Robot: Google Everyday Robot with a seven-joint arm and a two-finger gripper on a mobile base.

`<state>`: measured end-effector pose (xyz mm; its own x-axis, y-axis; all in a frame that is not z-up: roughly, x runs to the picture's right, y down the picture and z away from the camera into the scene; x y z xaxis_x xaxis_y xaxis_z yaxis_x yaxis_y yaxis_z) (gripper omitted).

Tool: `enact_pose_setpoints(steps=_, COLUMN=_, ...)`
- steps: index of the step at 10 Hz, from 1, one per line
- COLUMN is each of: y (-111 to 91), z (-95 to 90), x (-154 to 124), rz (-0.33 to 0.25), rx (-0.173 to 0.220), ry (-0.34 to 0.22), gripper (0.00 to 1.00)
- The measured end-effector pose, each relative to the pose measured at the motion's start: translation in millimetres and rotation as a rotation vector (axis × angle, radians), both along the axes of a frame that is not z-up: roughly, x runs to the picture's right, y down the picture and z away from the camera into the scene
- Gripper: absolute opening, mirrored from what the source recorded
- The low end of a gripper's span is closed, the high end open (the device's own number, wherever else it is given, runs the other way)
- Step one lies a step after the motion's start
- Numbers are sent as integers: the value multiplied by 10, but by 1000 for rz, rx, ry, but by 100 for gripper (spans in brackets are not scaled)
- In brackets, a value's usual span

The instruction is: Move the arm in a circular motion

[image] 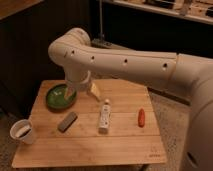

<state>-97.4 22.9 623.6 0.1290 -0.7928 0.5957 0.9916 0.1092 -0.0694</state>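
The arm (125,62) is thick, smooth and off-white with small dark screw holes. It reaches in from the right edge, bends at a rounded joint (75,47) at upper left and turns down. Its pale gripper (80,91) hangs over the back left of the wooden table (125,145), just right of and above a green bowl (57,99). It holds nothing that I can see.
On the table lie a grey block (67,121), a white bottle on its side (104,116) and a small red object (141,116). A white cup (22,132) stands at the front left corner. A dark wall and shelving stand behind.
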Motion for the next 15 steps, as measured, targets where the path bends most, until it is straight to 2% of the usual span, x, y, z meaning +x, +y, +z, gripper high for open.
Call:
enact_pose_setpoints(steps=2, y=-107, z=119, x=59, rz=15, rx=2, ry=12, gripper=80)
enact_pose_setpoints(steps=4, y=-109, z=141, x=154, rz=41, rx=-2, ry=20, gripper=80)
enact_pose_setpoints(steps=9, y=-528, z=496, x=784, rz=112, rx=13, ry=19, gripper=80)
enact_pose_setpoints(steps=14, y=-465, z=339, x=1319, rz=183, rx=4, ry=10, gripper=80)
enact_pose_setpoints(steps=15, y=-452, z=300, x=1502, rz=210, rx=3, ry=22, gripper=80)
